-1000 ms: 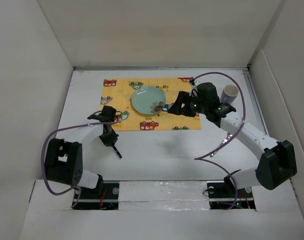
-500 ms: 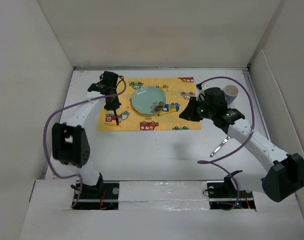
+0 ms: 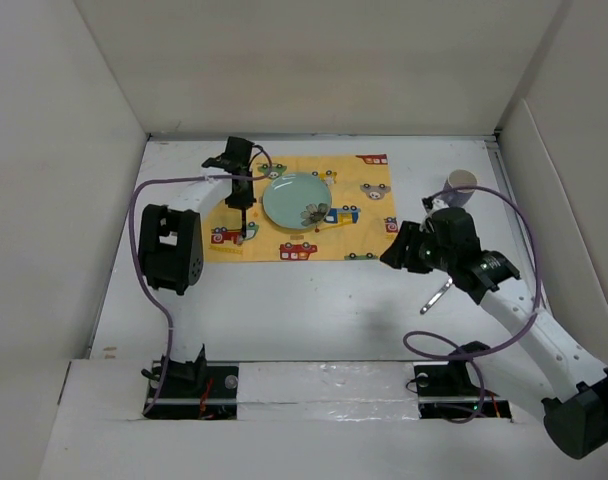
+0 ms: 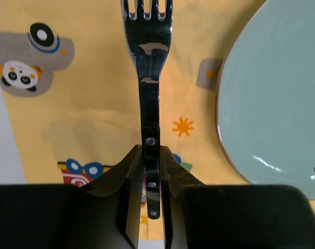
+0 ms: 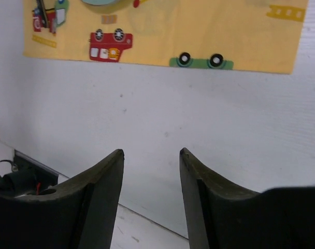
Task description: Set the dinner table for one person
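My left gripper (image 3: pixel 242 207) is shut on a black-handled fork (image 3: pixel 245 230) and holds it over the yellow car-print placemat (image 3: pixel 364 225), just left of the pale green plate (image 3: pixel 294 198). In the left wrist view the fork (image 4: pixel 148 62) points away from the jaws, tines at the far end, with the plate (image 4: pixel 274 98) to its right. My right gripper (image 3: pixel 394 253) is open and empty over the white dinner table (image 3: pixel 314 300), just off the placemat's near right corner. In the right wrist view the gripper (image 5: pixel 151 153) hangs above bare tabletop (image 5: pixel 199 104).
A greyish-purple cup (image 3: pixel 461 184) stands at the right, beyond the placemat. A silver utensil (image 3: pixel 439 297) lies on the table beside my right arm. White panels wall the table on the left, right and far sides.
My left arm has swung from the near table up to the placemat's left part, carrying the fork. My right gripper has drawn back from the placemat toward the near right.
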`<state>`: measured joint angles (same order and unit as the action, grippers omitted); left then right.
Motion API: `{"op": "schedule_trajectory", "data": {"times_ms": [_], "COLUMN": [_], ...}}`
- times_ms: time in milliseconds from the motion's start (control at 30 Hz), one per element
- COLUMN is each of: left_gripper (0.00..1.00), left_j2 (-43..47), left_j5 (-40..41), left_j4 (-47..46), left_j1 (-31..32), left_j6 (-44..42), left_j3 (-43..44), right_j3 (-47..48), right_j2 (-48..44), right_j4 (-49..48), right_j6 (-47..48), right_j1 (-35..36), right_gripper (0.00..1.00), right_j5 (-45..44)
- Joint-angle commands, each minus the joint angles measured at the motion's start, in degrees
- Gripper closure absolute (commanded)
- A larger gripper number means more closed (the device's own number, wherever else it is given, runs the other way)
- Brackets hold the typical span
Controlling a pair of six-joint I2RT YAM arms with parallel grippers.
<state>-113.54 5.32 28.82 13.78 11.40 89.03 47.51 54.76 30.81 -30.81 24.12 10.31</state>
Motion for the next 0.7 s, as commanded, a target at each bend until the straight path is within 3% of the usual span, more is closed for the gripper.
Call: {"op": "schedule_trajectory", "data": {"times_ms": [0, 133, 367, 467, 667], "left_gripper": [1.0, 1.0, 1.0, 0.88, 0.53], "left_j2": [-2.29, -3.97, -4.85, -4.5, 1.71], "left_j5": [1.01, 0.65, 1.71, 2.41, 2.5], "left_j4": [-1.48, -2.45, -3.5, -3.33, -3.77], "left_j1": [-0.07, -0.07, -0.07, -0.07, -0.07], "left_j6": [-1.29, -1.38, -0.5, 0.29, 3.27], "left_j3": [2.9, 2.55, 1.84, 1.84, 0.45], "right_j3": [-1.97, -4.79, -9.01, -9.27, -8.31], "right_j2": [-2.99, -4.22, -4.4, -2.82, 3.05], "right_j4": [5.47, 11.37, 15.07, 15.07, 15.86], "right_j6": [-2.58, -9.25, -19.02, -20.69, -22.27], "right_j1": [-1.53, -5.03, -11.89, -14.87, -19.98], "right_gripper": [0.45, 0.38, 0.28, 0.27, 0.23], "right_j5": [-5.11, -15.11, -20.23, -20.86, -21.03]}}
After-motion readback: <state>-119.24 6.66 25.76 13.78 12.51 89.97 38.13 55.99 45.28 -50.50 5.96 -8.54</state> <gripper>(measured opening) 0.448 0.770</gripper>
